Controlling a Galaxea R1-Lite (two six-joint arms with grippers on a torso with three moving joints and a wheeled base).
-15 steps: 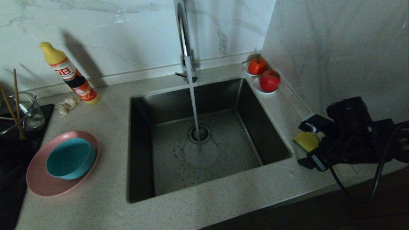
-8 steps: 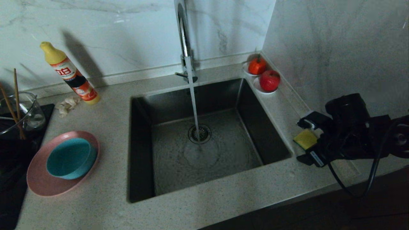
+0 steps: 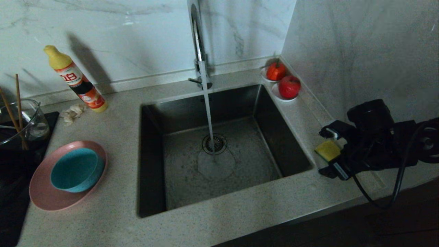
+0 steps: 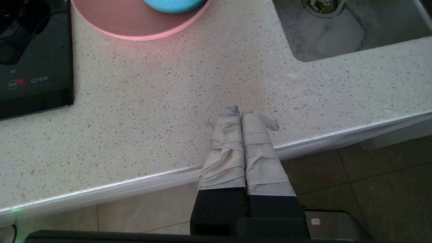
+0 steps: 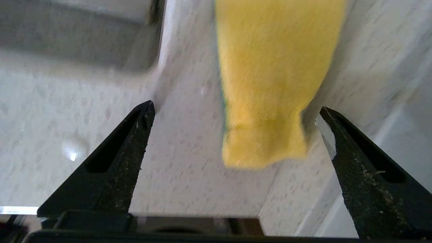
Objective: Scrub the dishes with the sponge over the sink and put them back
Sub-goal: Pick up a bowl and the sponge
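The yellow sponge [image 3: 328, 150] lies on the counter just right of the sink [image 3: 247, 164], where water runs from the tap [image 3: 197, 41]. My right gripper [image 3: 325, 152] is open and low over the counter, one finger on each side of the sponge [image 5: 273, 84] without pinching it. In the right wrist view the right gripper [image 5: 235, 106] has the sponge's near end closer to one finger. Left of the sink, the teal bowl [image 3: 76, 169] sits in the pink plate [image 3: 44, 195]. My left gripper [image 4: 241, 113] is shut and empty above the counter's front edge, short of the plate [image 4: 128, 20].
A detergent bottle [image 3: 75, 80] and a beige cloth wad [image 3: 72, 113] stand at the back left. A glass pot [image 3: 20, 120] with chopsticks sits on the black cooktop [image 4: 33, 67]. Two red fruits [image 3: 288, 86] on saucers occupy the back right corner. The wall runs close to my right arm.
My right hand has edged slightly away from the counter's front edge, still straddling the sponge with its fingers wide. The sponge, the dishes and the left arm have not moved.
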